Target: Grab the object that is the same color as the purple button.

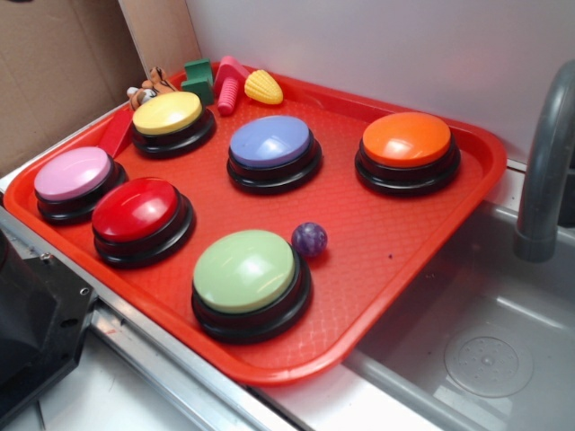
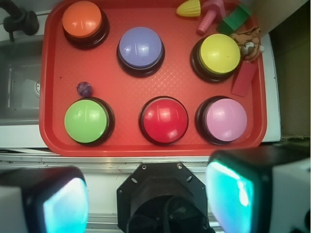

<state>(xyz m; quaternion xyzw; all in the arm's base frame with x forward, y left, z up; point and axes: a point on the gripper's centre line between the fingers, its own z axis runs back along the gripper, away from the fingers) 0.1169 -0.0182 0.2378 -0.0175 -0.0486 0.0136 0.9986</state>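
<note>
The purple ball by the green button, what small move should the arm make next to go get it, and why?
Probably travel forward and left over the tray until the open gripper hangs above the purple ball. The fingers are back past the tray's near edge, and the ball sits close beside the green button.

Brightness: we see both views evenly, brightly lit.
Glare: white highlights on the purple button (image 2: pixel 141 47), toward 12 o'clock.
Shadows: soft and short, hugging each button's black base.
Focus: the wrist view's gripper fingers (image 2: pixel 65 206) at 6 o'clock are blurred; the red tray (image 1: pixel 395 242) is sharp.
</note>
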